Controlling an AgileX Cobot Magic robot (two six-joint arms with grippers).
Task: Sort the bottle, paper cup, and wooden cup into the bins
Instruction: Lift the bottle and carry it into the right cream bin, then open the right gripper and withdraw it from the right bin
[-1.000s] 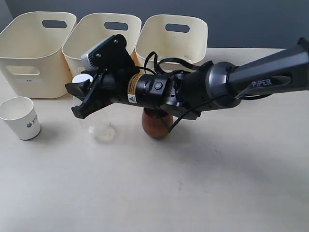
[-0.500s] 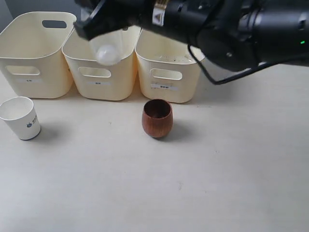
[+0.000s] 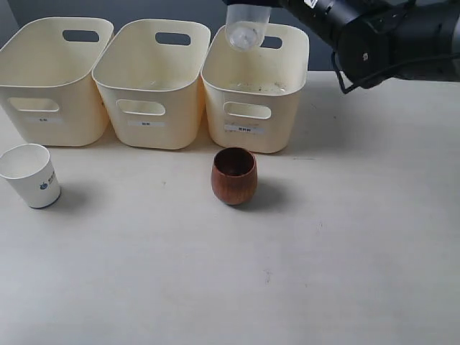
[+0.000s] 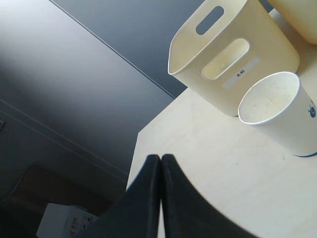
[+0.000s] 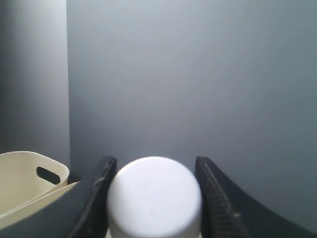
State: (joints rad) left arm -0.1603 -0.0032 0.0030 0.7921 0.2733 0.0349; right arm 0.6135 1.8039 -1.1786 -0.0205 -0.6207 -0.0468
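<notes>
Here, exterior view: the right arm is reaching in from the upper right, holding the bottle above the rightmost of the three bins; its base is facing the camera.
Bins: the left bin, middle bin and rightmost one are standing side by side at the table's far edge.
Cups: the wooden cup is sitting upright in front of the rightmost bin; the paper cup is standing upright in front of the left bin.
Left wrist view: the left gripper is hanging with fingertips pressed together, holding nothing, near the paper cup and a bin.
Right wrist view: the right gripper is clamping the bottle by its white cap, one finger on each side.
</notes>
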